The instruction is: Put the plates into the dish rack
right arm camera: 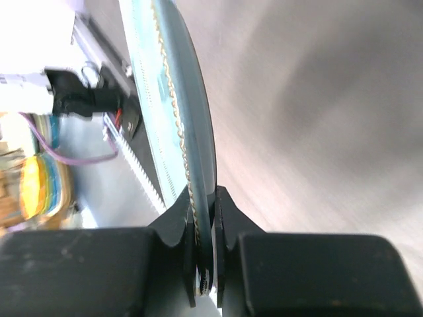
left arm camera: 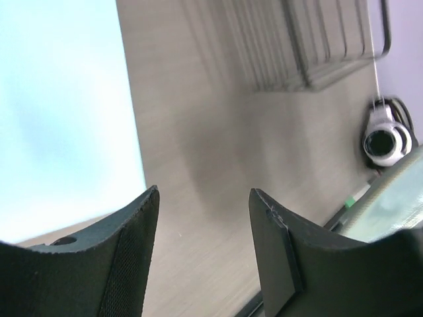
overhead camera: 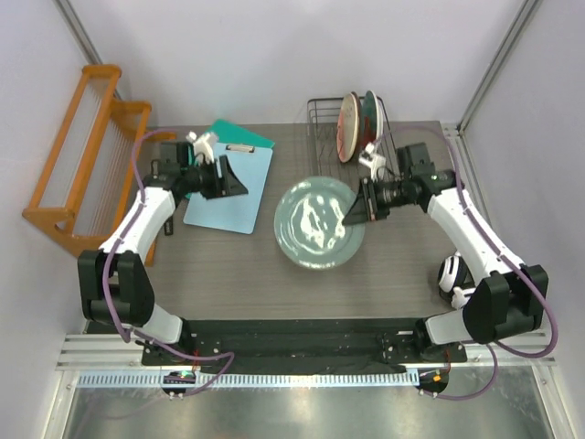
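Rack (overhead camera: 320, 119): two plates (overhead camera: 355, 126) in, seemingly. Pale green plate (overhead camera: 309, 229): rim clamped in my right gripper (right arm camera: 203, 206), not racked. Left gripper (left arm camera: 203, 193): apart.

Grey wood-grain surface (overhead camera: 228, 274) enclosed by plain pale walls (overhead camera: 256, 55).
An orange wooden rack (overhead camera: 78, 160) stands left of it; shiny metal sheeting (overhead camera: 302, 412) lies past its near edge.

Plates (overhead camera: 320, 222) at least three; dish rack (overhead camera: 322, 128) one; clipboard (overhead camera: 228, 187) one.
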